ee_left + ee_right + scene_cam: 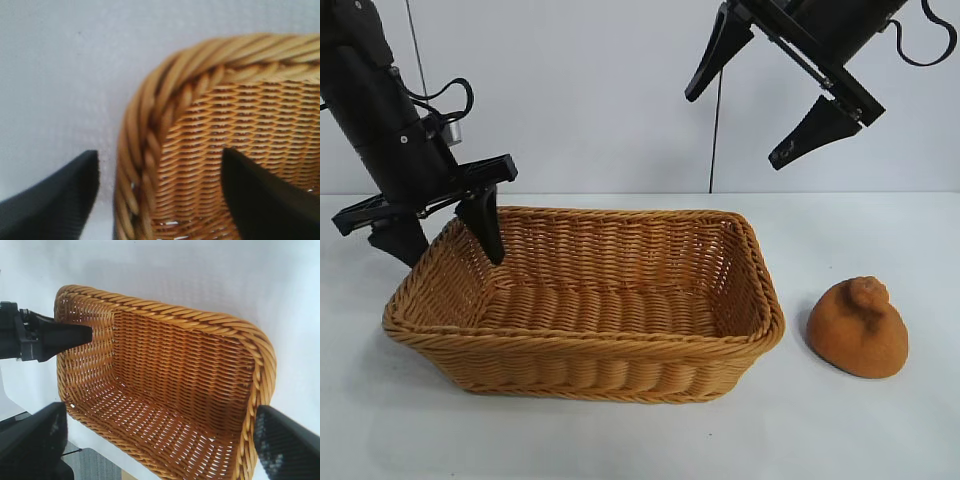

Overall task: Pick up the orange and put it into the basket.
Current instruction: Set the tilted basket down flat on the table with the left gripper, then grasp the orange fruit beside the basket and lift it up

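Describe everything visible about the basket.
The basket is a large rectangular tan-golden wicker one with sloping sides and a braided rim. It stands upright on the white table, empty. The left gripper straddles its left rim, one finger inside, one outside. The orange lies apart to its right.

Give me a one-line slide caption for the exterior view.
Open left hand straddles the tan woven wicker basket's rim; the rust-orange, knobbed orange sits on the white table beside it.

Rust-orange orange [857, 328] on table, beside empty wicker basket [582, 372]
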Motion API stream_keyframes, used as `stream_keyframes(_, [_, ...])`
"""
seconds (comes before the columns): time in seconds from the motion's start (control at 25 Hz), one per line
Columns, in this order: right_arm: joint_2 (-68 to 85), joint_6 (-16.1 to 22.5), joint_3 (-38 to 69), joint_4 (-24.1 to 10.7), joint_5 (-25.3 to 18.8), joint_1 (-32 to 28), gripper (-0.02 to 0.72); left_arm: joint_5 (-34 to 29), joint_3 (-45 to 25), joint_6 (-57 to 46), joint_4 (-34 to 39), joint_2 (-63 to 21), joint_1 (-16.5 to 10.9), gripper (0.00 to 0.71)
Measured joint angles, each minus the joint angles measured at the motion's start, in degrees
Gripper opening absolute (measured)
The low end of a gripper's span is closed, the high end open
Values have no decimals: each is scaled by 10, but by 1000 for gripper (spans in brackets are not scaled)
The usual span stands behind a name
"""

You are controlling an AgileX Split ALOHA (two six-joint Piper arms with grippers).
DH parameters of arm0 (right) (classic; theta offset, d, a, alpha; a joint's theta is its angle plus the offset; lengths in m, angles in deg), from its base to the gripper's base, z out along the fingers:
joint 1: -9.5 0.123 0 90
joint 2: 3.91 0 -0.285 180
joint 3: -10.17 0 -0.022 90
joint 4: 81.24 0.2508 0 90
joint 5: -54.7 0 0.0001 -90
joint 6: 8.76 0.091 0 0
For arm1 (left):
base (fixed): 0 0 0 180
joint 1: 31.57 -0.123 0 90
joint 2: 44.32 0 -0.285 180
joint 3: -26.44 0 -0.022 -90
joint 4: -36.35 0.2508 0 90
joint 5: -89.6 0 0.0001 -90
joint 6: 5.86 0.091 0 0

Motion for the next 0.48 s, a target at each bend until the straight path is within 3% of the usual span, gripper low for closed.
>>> stream_keyframes(0.28, [0,0,0,0,0,0,694,-37,39,0,41,-45,0,643])
stream_keyframes(0.48, [0,0,0,-4,0,0,694,-65,51,-4,143,-96,-1,643])
